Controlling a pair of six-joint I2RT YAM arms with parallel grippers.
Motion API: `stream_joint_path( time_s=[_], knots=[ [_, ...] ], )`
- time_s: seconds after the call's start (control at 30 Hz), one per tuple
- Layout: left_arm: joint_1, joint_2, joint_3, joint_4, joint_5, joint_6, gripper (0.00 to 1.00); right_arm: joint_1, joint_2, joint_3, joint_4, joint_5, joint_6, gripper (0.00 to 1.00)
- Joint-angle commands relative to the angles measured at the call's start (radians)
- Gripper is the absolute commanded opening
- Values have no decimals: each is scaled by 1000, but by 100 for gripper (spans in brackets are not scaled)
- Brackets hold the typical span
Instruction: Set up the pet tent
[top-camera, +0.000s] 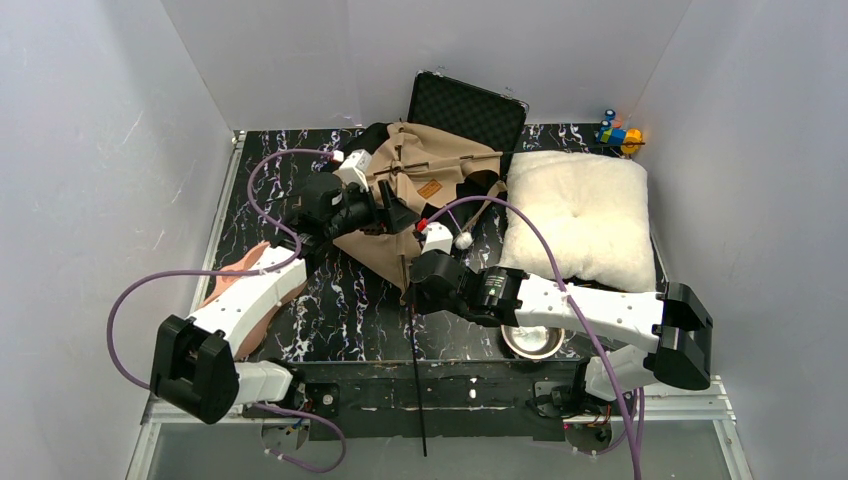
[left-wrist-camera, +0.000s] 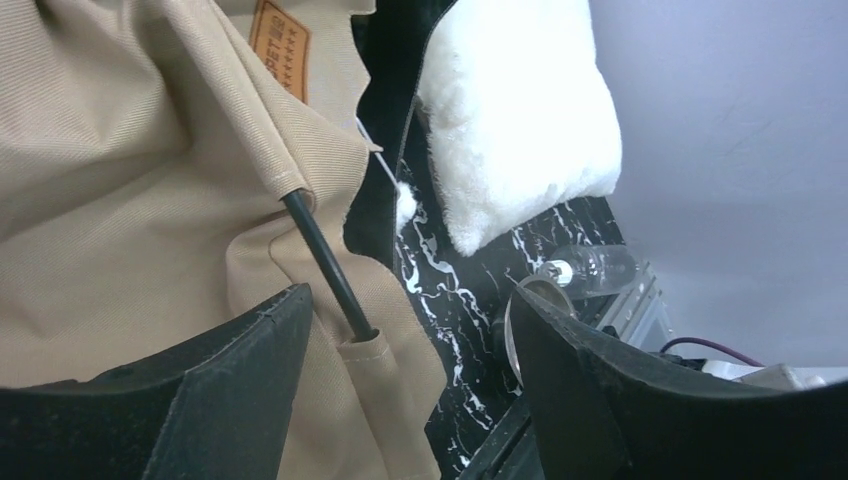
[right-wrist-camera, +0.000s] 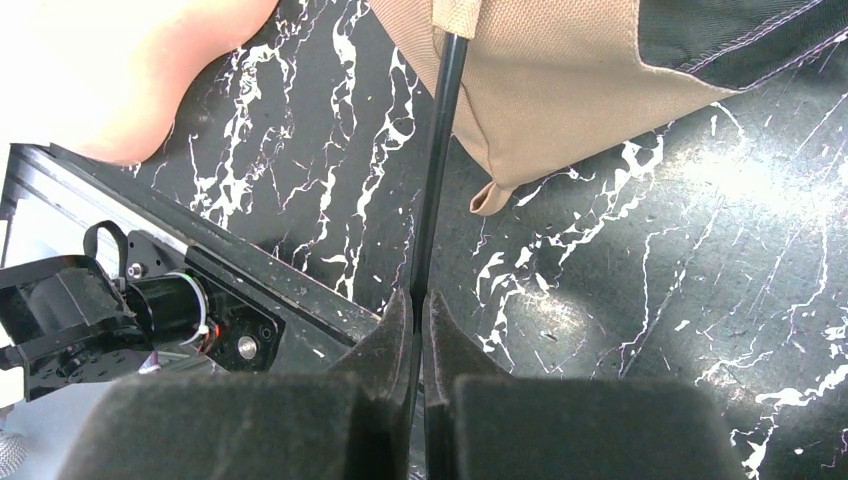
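Note:
The tan pet tent (top-camera: 420, 185) lies crumpled at the back middle of the table, with its brown label (top-camera: 430, 189) showing. A thin black pole (top-camera: 415, 340) runs from the tent's near corner down past the table's front edge. My right gripper (right-wrist-camera: 417, 297) is shut on this pole (right-wrist-camera: 437, 165) just below the fabric sleeve (right-wrist-camera: 455, 15). My left gripper (left-wrist-camera: 405, 320) is open over the tent fabric (left-wrist-camera: 110, 190), its jaws on either side of a pole (left-wrist-camera: 325, 265) that enters a fabric pocket (left-wrist-camera: 375, 365).
A fluffy white cushion (top-camera: 585, 215) lies at the right. An open black case (top-camera: 465, 110) stands behind the tent. A metal bowl (top-camera: 532, 342) sits near the front edge. A pink item (top-camera: 235, 285) lies at the left. Small toys (top-camera: 618, 132) sit at the back right.

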Motion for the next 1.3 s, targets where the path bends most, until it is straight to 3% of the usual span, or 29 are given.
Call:
stream_joint_path(
  time_s=[0.0,0.43,1.07,1.13,1.27],
  knots=[
    [18,10,38,93,79,-41,70,-29,-19,18,88,74,-33,1],
    [72,85,-25,321,271,-195,44,-51,-15,11,111,58,-56,1],
    [58,67,-162,329,482,-281,42,-146,-54,-11,241,55,-225,1],
    [58,58,-175,310,483,-276,36,-157,-57,-9,256,57,-245,1],
    [58,44,-157,257,463,-256,11,-162,-70,-11,239,45,-264,1]
  ],
)
